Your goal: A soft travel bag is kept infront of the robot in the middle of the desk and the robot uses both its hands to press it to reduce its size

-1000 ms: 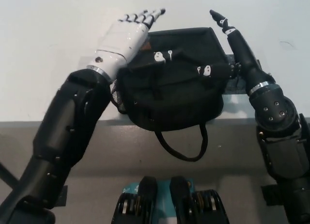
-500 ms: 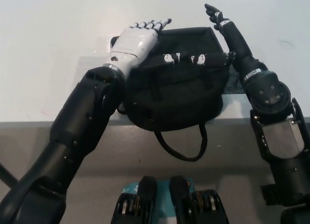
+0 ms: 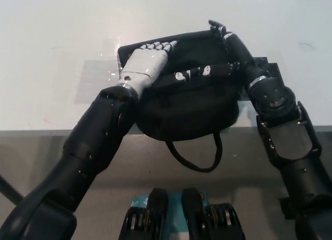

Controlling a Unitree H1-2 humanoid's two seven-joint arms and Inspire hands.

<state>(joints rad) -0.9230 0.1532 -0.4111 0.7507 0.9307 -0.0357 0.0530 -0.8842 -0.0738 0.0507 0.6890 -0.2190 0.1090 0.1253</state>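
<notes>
White fingers (image 3: 162,45) lying flat and spread, grasping nothing, left hand (image 3: 147,62) pressing on bag (image 3: 192,102) top, upper centre of frame. Right hand (image 3: 222,32) lying against bag's upper right edge; finger state cannot tell. Bag sitting mid-desk (image 3: 52,53), near edge overhanging, strap (image 3: 194,156) dangling. Judging soft, light, yielding: press broad top panel, not strap. Versus earlier frames: both hands moving inward onto bag, top flattening.

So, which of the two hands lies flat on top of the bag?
The white left hand, palm down on the black bag. The black right hand only reaches its far right edge.
</notes>
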